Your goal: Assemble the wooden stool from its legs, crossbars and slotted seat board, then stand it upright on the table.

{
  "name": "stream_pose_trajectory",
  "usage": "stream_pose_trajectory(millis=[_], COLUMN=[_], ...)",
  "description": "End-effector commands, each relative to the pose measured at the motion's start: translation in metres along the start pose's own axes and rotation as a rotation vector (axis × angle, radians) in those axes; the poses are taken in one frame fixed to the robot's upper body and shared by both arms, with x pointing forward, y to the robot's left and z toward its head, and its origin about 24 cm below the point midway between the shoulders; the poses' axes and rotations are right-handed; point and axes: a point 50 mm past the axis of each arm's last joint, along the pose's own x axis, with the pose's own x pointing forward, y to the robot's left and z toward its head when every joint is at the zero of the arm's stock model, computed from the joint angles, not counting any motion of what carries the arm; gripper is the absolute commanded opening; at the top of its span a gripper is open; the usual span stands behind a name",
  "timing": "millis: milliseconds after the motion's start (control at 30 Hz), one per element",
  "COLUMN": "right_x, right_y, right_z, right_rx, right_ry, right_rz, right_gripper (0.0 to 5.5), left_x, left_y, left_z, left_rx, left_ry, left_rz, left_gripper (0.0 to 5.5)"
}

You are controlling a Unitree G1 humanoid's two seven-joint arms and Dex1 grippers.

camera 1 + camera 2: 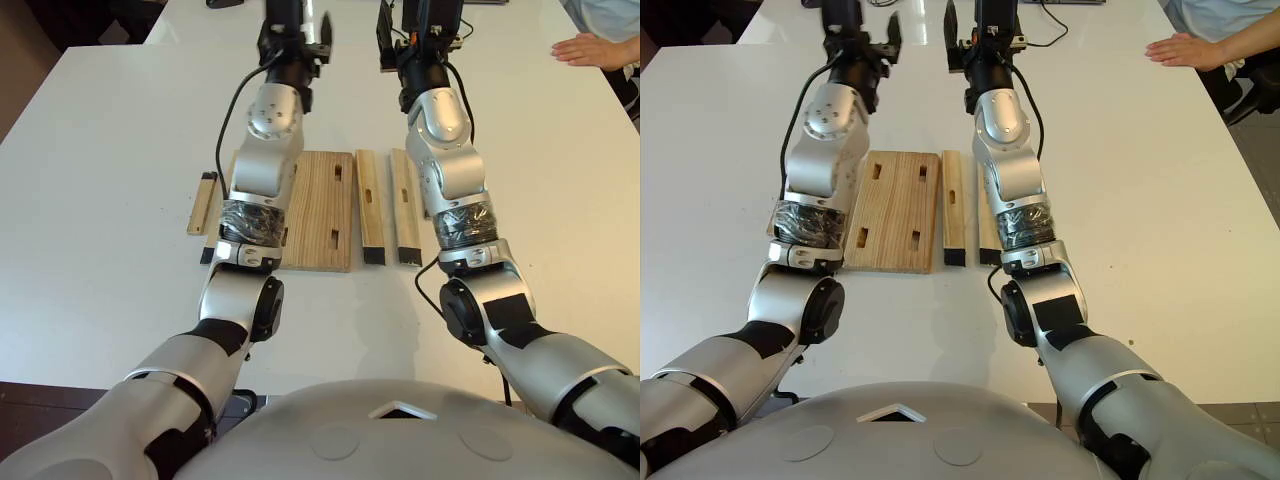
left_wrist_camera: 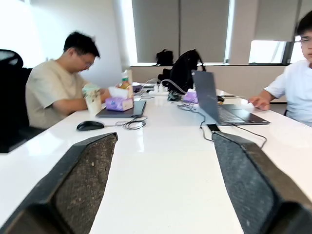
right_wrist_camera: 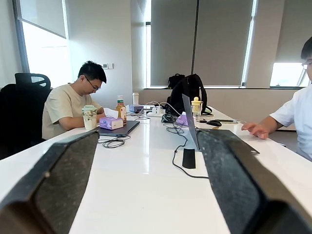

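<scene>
Left gripper (image 2: 165,139) and right gripper (image 3: 148,132) both spread wide, empty, at 12 o'clock of the seat board (image 1: 318,210). Two slotted bars (image 1: 371,205) lie at its 3 o'clock.

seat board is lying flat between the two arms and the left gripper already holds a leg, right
No: the left gripper holds nothing; the left wrist view shows its fingers apart and empty. The part about the seat board is right.
</scene>
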Motion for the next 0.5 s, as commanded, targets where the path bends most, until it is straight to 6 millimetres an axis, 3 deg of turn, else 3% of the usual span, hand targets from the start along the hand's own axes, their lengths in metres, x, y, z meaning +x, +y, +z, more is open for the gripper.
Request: stream_pose_trajectory(millis=[33, 167, 233, 333, 433, 500], right_x=[-0.008, -0.024, -0.032, -0.037, -0.033, -0.027], right_y=[-0.021, -0.02, -0.018, -0.011, -0.003, 0.001], right_z=[-0.018, -0.027, -0.033, -0.037, -0.035, -0.034], right_rx=[-0.072, -0.125, -0.131, -0.093, -0.005, 0.079], right_ry=[0.042, 0.049, 0.06, 0.079, 0.093, 0.114], right_rz=[-0.012, 0.003, 0.001, -0.001, -0.003, -0.014], right_gripper=[3.7, 3.7, 3.7, 3.7, 3.7, 3.7], left_x=[-0.002, -0.022, -0.031, -0.042, -0.044, -0.043], left_y=[0.026, 0.054, 0.057, 0.053, 0.049, 0.054], left_z=[0.0, -0.013, -0.018, -0.027, -0.044, -0.047], left_rx=[0.224, 0.128, 0.167, -0.005, -0.116, -0.125], left_ry=[-0.07, -0.057, -0.078, -0.117, 0.051, 0.093], left_rz=[0.13, 0.461, 0.457, 0.296, 0.114, 0.102], left_gripper=[3.62, 3.62, 3.62, 3.62, 3.62, 3.62])
